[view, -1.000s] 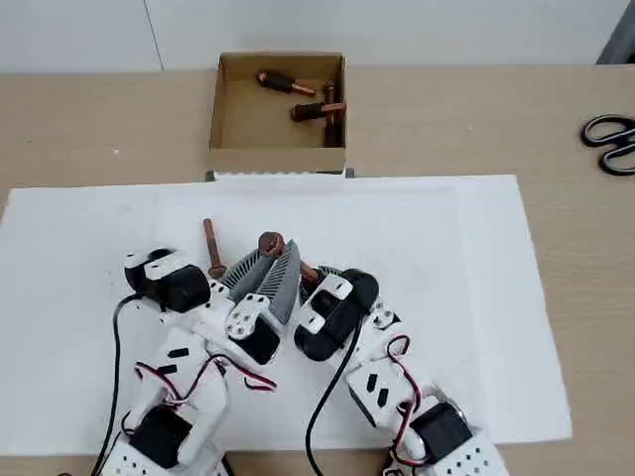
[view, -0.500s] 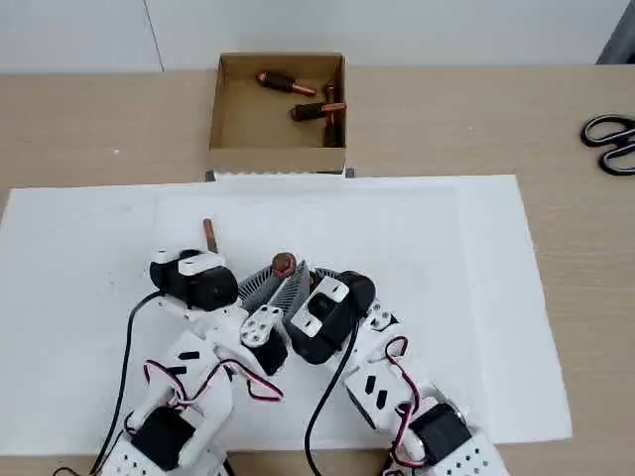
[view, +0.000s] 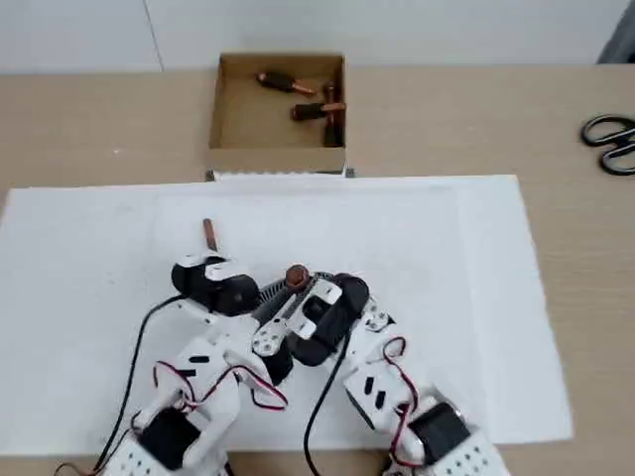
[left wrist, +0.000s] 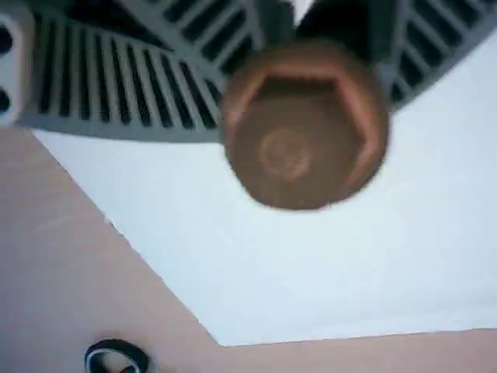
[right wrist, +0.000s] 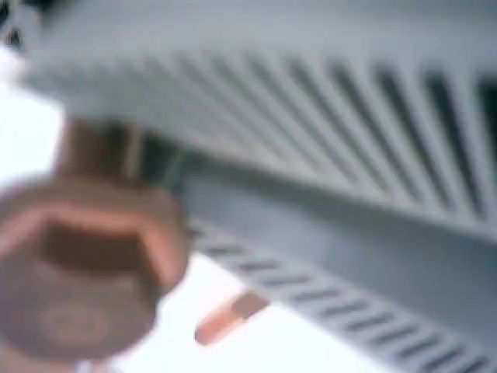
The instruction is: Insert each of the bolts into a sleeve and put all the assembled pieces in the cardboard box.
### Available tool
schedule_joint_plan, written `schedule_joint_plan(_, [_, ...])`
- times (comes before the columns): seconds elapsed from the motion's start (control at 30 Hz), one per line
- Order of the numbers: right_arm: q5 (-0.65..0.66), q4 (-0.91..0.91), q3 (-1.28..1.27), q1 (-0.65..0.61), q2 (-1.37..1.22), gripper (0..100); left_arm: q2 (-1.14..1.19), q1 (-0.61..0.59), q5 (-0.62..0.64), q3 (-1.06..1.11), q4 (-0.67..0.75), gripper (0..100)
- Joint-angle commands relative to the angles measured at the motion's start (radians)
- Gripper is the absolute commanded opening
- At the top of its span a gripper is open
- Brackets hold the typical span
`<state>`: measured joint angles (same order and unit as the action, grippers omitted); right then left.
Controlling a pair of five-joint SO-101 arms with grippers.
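Scissors [view: 607, 144] sit far right on the table [view: 446, 119], cardboard box [view: 278, 159] at the far edge, loose bolt [view: 209, 234] left on the white sheet [view: 417, 258]. Mid-sheet, the left gripper [view: 286, 286] is clamped on a coppery hex-head bolt [view: 296, 276], head up. The right gripper [view: 306, 285] crowds it, can't tell its grip.

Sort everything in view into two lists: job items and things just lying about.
Job: cardboard box; assembled pieces inside it; hex-head bolt; loose copper piece.
Lying about: scissors; white sheet.
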<state>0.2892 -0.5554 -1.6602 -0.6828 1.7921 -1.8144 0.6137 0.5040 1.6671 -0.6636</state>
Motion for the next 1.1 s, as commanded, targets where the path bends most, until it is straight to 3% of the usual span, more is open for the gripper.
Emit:
schedule_joint_plan(0.0, [0.038, 0.018, 0.071, -0.031, 0.019, 0.2, -0.006, 0.057, -0.029, 0.012, -0.031, 18])
schedule_joint_plan(0.3, [0.038, 0.016, 0.044, -0.028, 0.019, 0.2, -0.006, -0.057, -0.086, -0.067, -0.048, 20])
schedule_joint_plan(0.83, [0.044, 0.019, 0.032, -0.027, 0.019, 0.2, -0.006, -0.075, -0.092, -0.265, -0.118, 20])
schedule_joint_plan(1.07, [0.044, 0.019, 0.032, -0.027, 0.019, 0.2, -0.006, -0.175, -0.183, -0.277, -0.140, 20])
